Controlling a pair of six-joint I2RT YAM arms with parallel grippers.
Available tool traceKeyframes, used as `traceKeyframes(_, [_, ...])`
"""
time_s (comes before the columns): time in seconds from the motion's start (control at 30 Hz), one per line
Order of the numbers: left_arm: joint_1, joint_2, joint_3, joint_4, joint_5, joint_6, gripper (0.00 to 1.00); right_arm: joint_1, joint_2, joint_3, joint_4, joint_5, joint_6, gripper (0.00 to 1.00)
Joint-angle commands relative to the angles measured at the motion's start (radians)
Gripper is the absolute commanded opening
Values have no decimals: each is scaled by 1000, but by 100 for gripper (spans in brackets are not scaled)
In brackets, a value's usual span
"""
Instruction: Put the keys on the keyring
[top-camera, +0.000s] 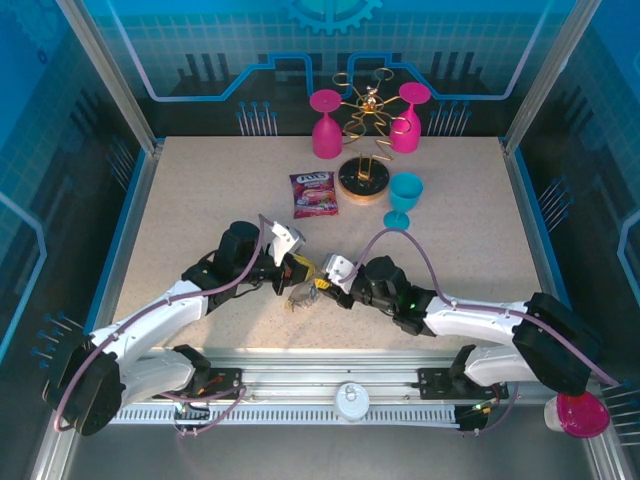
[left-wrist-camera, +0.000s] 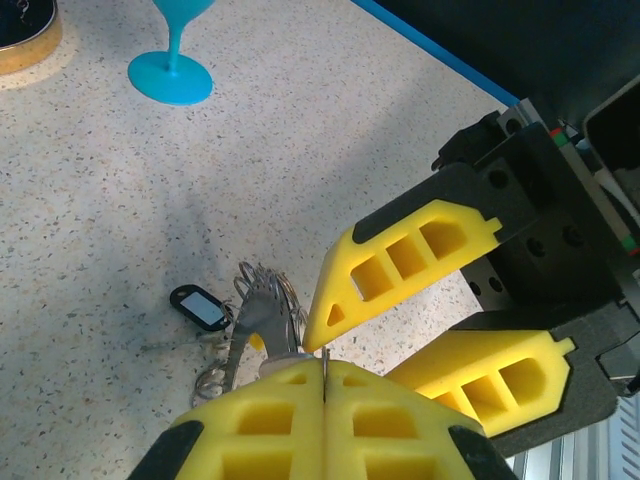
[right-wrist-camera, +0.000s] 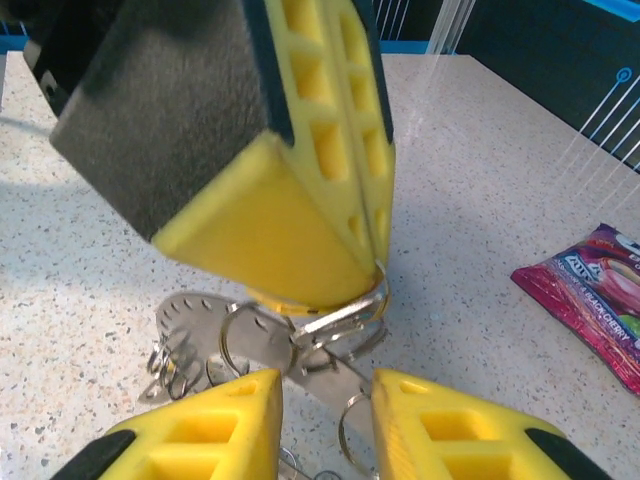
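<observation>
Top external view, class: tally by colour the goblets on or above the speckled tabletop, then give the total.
Pink goblets: 2
Blue goblet: 1
Total: 3

A robot lab cell: speckled table (top-camera: 200, 210) walled by aluminium posts (top-camera: 110, 75) and blue printed panels (top-camera: 330, 50), 2 arms (top-camera: 150, 318) bolted along its rail (top-camera: 330, 372).
</observation>
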Motion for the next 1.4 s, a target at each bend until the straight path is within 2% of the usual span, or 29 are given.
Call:
traceKeyframes(0.0, [5, -18, 11, 7, 40, 21, 0, 2, 0, -12, 50, -6, -22, 29])
traceKeyframes(1.03, [4, -22, 16, -5, 54, 26, 0, 4, 27, 18, 96, -15, -8, 31])
traceKeyframes(1.37, [5, -22, 19, -12, 55, 33, 0, 4, 14, 9, 86, 35, -12, 24])
